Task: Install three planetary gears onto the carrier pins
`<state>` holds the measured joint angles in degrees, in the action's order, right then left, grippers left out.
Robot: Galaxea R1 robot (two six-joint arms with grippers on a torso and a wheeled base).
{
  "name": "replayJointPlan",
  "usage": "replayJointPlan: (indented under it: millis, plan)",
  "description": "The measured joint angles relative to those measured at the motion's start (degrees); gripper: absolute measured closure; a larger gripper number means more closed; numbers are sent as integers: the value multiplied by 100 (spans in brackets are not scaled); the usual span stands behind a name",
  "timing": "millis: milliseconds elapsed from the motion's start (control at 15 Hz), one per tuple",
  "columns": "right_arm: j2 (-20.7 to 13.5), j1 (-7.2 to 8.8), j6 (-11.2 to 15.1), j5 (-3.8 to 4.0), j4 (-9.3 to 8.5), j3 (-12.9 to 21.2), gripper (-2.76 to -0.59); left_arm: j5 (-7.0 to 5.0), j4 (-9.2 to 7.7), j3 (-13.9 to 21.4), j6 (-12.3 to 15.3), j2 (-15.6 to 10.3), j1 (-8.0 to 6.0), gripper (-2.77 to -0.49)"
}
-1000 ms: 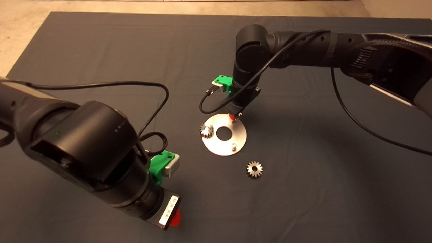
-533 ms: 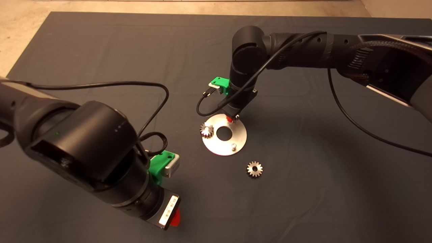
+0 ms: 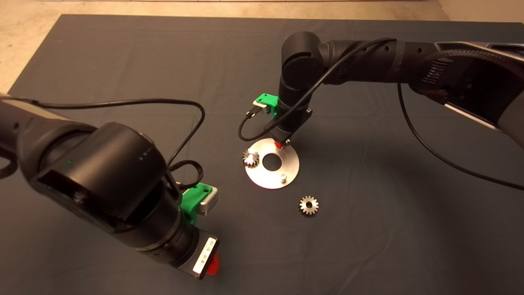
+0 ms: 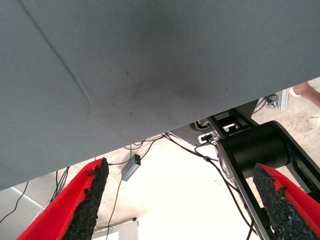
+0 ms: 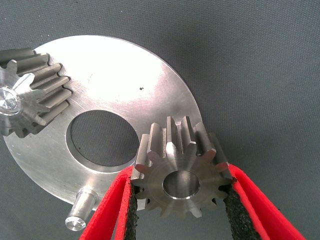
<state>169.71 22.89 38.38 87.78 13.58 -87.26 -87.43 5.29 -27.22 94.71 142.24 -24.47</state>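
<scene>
The shiny round carrier disc [image 3: 291,166] lies mid-mat; it also shows in the right wrist view [image 5: 125,80]. One planetary gear [image 3: 250,157] sits on the disc's left pin [image 5: 9,98]. A bare pin [image 3: 283,177] stands at the disc's near edge, also seen in the right wrist view [image 5: 79,214]. My right gripper [image 3: 282,143] is shut on a second gear [image 5: 182,182], held over the disc's far rim; the third pin is hidden. A third gear [image 3: 308,205] lies loose on the mat. My left gripper [image 3: 211,266] is parked at the lower left, open and empty.
The dark mat [image 3: 123,61] covers the table. The left wrist view looks past the mat's edge [image 4: 150,75] at the floor, cables and the robot's black base [image 4: 255,147]. The right arm's cable [image 3: 425,139] hangs over the mat's right side.
My right gripper with its gear has shifted slightly left over the disc's far rim, then held still. The left arm, the disc and the other gears have not moved.
</scene>
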Motion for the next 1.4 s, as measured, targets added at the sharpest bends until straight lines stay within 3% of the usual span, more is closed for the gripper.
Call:
replayJointPlan:
  millis: [733,1400]
  plan:
    - [-2,6,-2,-7,15,5,-104,-2,0,0,0,-1,0,-204]
    - [-2,128,-2,-11,22,5,-104,0,1,2,0,-1,0,-204]
